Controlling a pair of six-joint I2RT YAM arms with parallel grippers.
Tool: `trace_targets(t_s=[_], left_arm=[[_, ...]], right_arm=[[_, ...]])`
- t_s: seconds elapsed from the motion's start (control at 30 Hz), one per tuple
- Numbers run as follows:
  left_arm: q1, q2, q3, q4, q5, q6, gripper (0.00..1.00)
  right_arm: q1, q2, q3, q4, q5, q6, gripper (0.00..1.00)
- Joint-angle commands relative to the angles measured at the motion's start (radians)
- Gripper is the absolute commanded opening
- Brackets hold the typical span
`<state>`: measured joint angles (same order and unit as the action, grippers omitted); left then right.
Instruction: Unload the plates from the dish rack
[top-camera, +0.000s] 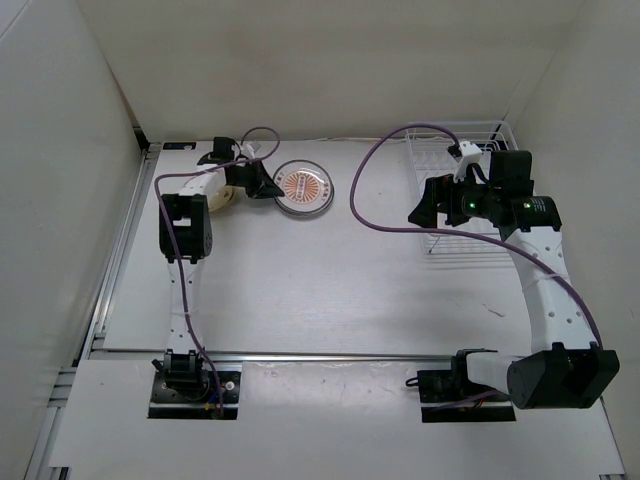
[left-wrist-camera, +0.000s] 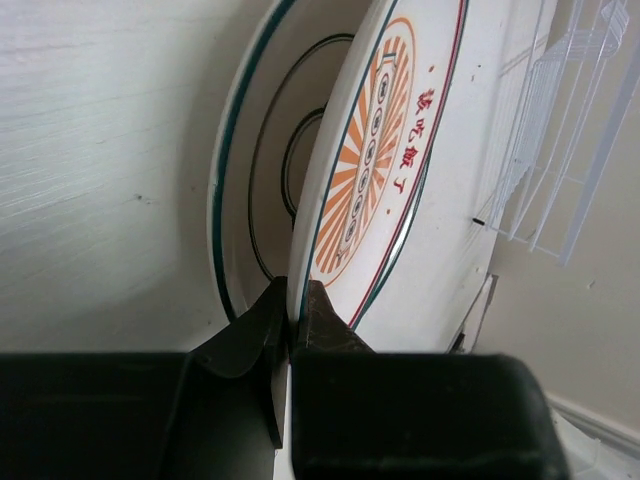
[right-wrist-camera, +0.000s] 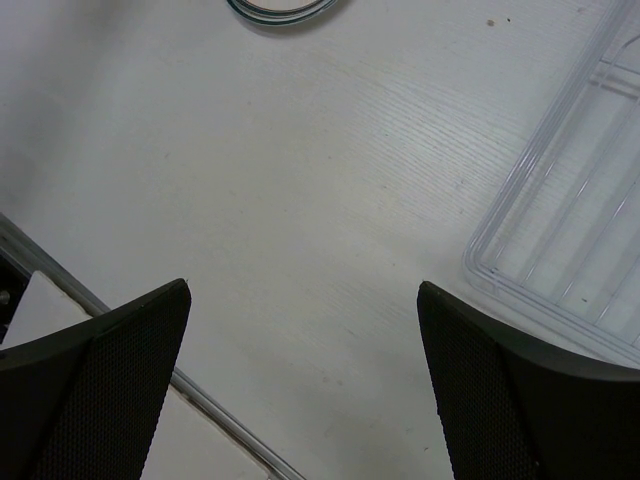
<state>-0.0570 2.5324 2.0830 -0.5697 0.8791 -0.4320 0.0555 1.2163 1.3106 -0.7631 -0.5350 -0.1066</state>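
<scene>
My left gripper (top-camera: 262, 184) is shut on the near rim of the orange sunburst plate (top-camera: 303, 187) at the back of the table. In the left wrist view the jaws (left-wrist-camera: 295, 297) pinch that plate's edge (left-wrist-camera: 380, 150). It lies slightly tilted on a white plate with a dark green rim (left-wrist-camera: 255, 170). The white wire dish rack (top-camera: 462, 238) stands at the back right, partly hidden by my right arm. No plate shows in its visible part. My right gripper (top-camera: 420, 212) is open and empty, over the table just left of the rack (right-wrist-camera: 570, 230).
A cream rounded shape (top-camera: 224, 198) shows under the left arm, beside the plates. White walls enclose the table on three sides. A purple cable (top-camera: 360, 200) loops over the table between the plates and the rack. A plate rim (right-wrist-camera: 280, 10) shows at the top of the right wrist view.
</scene>
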Motion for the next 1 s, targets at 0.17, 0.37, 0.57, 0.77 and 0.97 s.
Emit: trace_targets(t_s=[0.17,0.37,0.57,0.77,0.97], left_arm=[[-0.01,-0.015,0.023,0.018,0.023,-0.008,0.28],[-0.01,-0.035,0.005,0.018,0.005,0.013,0.69],[-0.01,-0.078,0.005,0.005,-0.055,0.044,0.78],[-0.041,-0.122,0.014,-0.035,-0.133,0.087,0.83],[-0.072,-0.144,0.045,-0.084,-0.29,0.145,0.89]], right_arm=[[0.0,-0.034,-0.008,0.013,-0.039,0.005,0.97],[0.0,-0.052,-0.019,0.013,-0.048,0.015,0.97],[-0.009,-0.061,-0.037,0.013,-0.059,0.015,0.97],[-0.019,-0.081,-0.065,0.013,-0.08,0.024,0.97],[-0.039,-0.11,-0.085,0.013,-0.089,0.033,0.97]])
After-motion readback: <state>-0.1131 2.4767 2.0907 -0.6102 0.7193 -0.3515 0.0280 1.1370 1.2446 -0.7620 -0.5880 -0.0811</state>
